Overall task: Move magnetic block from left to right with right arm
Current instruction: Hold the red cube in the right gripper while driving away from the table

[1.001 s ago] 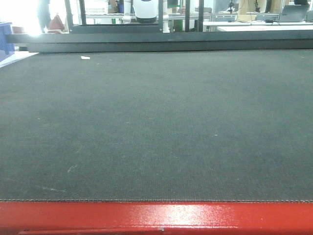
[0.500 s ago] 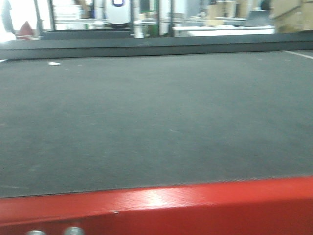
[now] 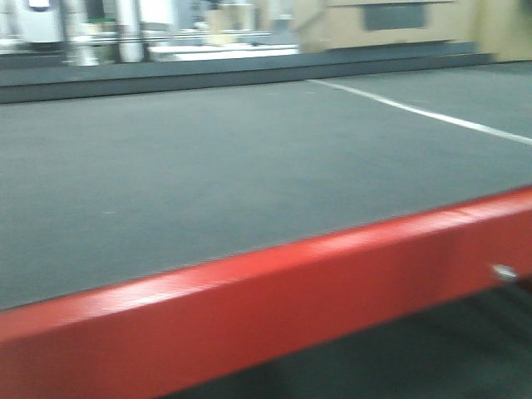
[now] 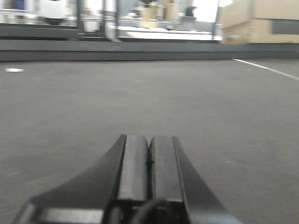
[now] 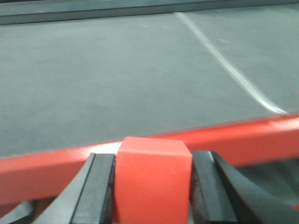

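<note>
Front view: pretty blurry. You've got the dark mat [image 3: 208,166], the red table edge [image 3: 249,307] slanting across, and a white line [image 3: 416,108] on the right.
Left wrist: your left gripper [image 4: 149,154] sits low over the mat, jaws pressed flat together.
Right wrist: your right gripper [image 5: 153,196] is clamped on the magnetic block [image 5: 153,177]. The red cube is squeezed between both fingers, in front of the red table edge.
</note>
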